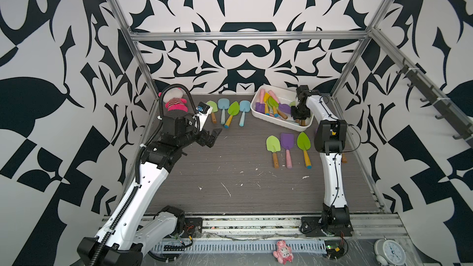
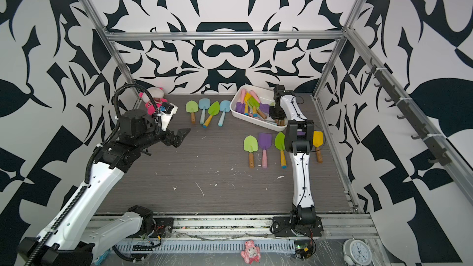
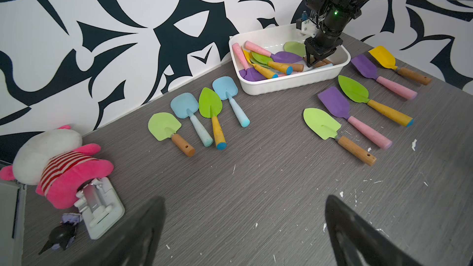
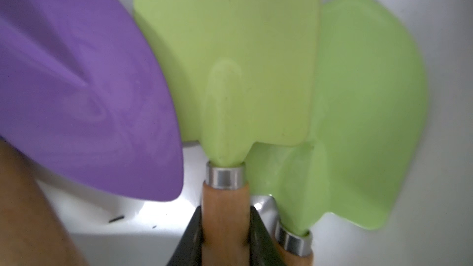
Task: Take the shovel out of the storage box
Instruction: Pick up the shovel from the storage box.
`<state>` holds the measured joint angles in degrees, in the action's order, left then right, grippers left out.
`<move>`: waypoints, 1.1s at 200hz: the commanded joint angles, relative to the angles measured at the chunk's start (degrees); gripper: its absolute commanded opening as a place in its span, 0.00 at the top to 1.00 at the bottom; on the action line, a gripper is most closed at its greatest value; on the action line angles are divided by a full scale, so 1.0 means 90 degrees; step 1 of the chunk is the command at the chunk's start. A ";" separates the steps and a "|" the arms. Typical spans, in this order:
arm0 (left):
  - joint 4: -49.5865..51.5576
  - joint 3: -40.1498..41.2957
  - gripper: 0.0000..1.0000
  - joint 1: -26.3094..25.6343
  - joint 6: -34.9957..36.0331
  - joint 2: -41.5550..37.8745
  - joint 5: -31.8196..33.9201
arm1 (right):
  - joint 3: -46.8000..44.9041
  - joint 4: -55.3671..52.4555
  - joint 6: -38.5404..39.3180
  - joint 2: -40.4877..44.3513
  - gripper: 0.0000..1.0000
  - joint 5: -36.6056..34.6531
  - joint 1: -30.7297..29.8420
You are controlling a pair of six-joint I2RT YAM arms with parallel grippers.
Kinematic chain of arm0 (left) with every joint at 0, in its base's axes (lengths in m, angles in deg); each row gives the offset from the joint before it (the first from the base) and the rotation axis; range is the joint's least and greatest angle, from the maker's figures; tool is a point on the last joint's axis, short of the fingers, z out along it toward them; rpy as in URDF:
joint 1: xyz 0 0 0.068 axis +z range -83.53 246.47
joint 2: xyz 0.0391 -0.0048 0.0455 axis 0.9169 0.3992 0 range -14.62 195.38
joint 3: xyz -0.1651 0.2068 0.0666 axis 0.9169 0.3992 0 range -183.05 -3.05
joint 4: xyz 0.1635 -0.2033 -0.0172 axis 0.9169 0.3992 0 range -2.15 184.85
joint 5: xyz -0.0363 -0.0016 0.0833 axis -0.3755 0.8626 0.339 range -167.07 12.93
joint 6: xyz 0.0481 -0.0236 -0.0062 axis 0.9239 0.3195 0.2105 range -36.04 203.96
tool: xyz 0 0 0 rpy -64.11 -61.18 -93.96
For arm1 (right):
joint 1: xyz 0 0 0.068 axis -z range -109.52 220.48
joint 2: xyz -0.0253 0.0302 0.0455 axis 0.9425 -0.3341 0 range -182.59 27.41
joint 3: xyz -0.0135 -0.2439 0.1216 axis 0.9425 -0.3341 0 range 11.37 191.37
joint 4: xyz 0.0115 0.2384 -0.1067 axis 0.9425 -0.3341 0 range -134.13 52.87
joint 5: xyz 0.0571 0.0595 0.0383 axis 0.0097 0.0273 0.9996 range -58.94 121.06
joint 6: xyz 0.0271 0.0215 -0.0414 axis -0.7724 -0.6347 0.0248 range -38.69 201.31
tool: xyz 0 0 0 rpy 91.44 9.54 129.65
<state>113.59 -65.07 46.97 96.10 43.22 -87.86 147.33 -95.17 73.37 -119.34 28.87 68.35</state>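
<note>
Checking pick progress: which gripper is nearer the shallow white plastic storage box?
Right. The right gripper is inside the storage box, closed on a light-green shovel by its wooden handle; the left gripper hovers open over the grey table, well clear.

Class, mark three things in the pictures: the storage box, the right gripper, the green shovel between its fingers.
storage box (image 3: 289,85): left wrist view, outer side wall.
right gripper (image 4: 226,237): right wrist view, midway between fingertips.
green shovel (image 4: 256,60): right wrist view, middle of blade.

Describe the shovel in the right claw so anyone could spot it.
Find the white storage box by the back wall. Under the right claw lies the light-green shovel: squared blade, wooden handle pinched, overlapping a rounder green shovel.
</note>
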 commanded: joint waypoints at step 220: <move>-0.0297 0.0035 0.01 -0.0010 -0.0186 -0.0060 -0.0157 | -0.3203 0.0411 -0.0192 0.4025 1.00 0.0555 0.0026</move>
<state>112.35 -65.07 46.97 95.25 43.18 -88.32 126.31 -97.27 75.31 -92.37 29.13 68.61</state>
